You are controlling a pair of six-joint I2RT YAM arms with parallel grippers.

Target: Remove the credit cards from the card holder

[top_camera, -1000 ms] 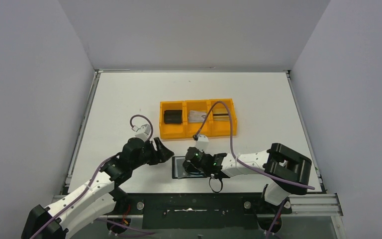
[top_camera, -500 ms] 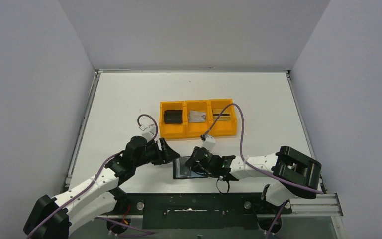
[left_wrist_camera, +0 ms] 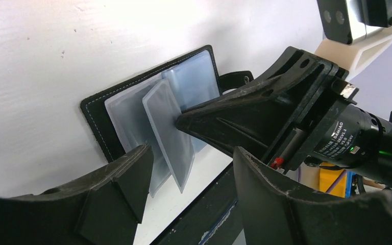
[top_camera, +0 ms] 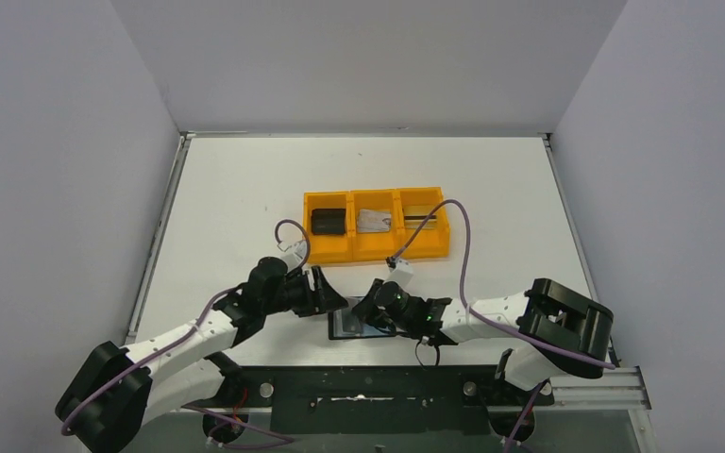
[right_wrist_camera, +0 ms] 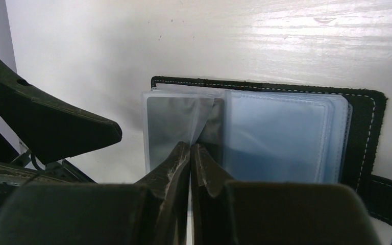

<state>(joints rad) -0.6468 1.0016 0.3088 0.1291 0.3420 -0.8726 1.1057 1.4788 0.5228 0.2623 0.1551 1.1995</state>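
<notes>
The card holder (top_camera: 347,325) lies open at the table's near edge, black with blue-grey plastic pockets (right_wrist_camera: 280,132). My right gripper (top_camera: 370,311) is shut, its tips (right_wrist_camera: 190,145) pinching one pocket sleeve (left_wrist_camera: 168,127) that stands up from the holder (left_wrist_camera: 94,117). My left gripper (top_camera: 328,296) is open and empty (left_wrist_camera: 191,153), just left of the holder, its jaws on either side of the raised sleeve's edge. A silvery-grey credit card (top_camera: 371,221) lies in the orange tray's middle compartment. A gold credit card with a dark stripe (top_camera: 419,219) lies in its right compartment.
The orange three-compartment tray (top_camera: 376,255) sits mid-table behind both grippers, with a chunky black block (top_camera: 328,221) in its left compartment. The dark frame (top_camera: 368,392) borders the table's near edge just below the holder. One left finger (right_wrist_camera: 56,122) shows in the right wrist view.
My left gripper has moved right, up to the holder's left edge. My right gripper has turned slightly over the holder and stays shut.
</notes>
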